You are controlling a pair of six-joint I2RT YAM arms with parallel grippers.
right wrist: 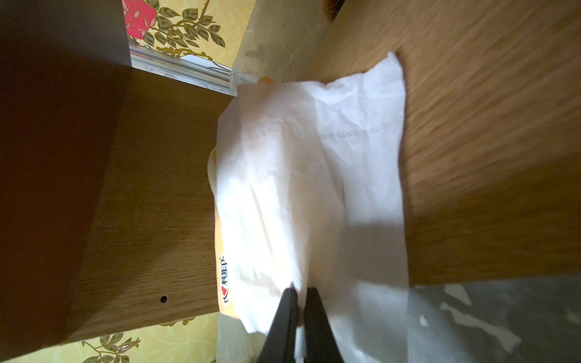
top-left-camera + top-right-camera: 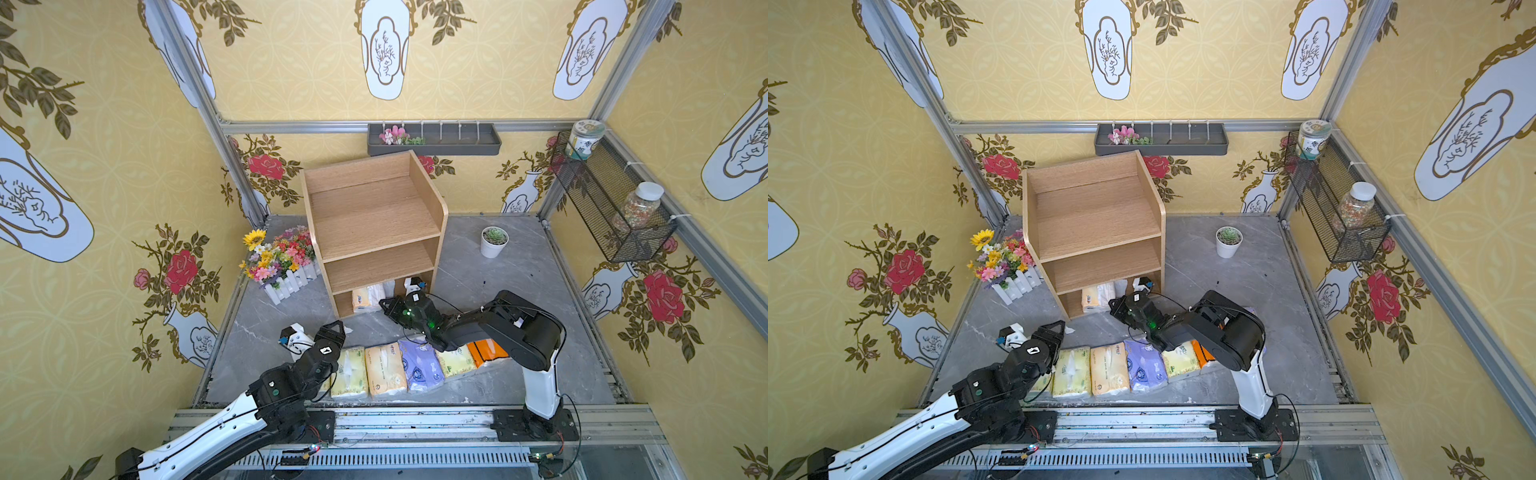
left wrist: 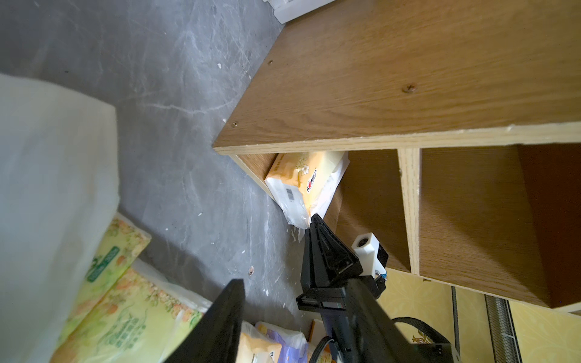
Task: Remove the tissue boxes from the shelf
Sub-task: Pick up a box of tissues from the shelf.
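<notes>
Right gripper [image 1: 301,290] — fingers pressed almost together, pinching the white edge at the near end of the last tissue pack [image 3: 303,180]. Loose tissue or wrap flap, can't tell which. The left wrist view shows the fingertip right on that end flap. Pack lies in the lowest level of the shelf [image 2: 374,216], a little away from the side wall nearer the flower box, near end poking just past the front edge and white tissue draped over its top. The two upper levels are bare.

Step in hand: extracting that last pack, grip made, pull not yet done. Next move probably calls for a straight, low draw toward the front, clear of the board above, then setting it on the table [image 2: 498,291] by the others. Risk — the hold looks thin, so a sheet may slide out and leave the pack behind.

Left gripper [image 2: 334,328] — jaws part-spread, nothing seen between them in the top views, hanging over the table well short of the shelf.

Row of tissue packs [image 2: 384,368] lies side by side along the table's front: yellow-green, cream, lavender, with the orange pack [image 2: 486,351] under the right arm.
</notes>
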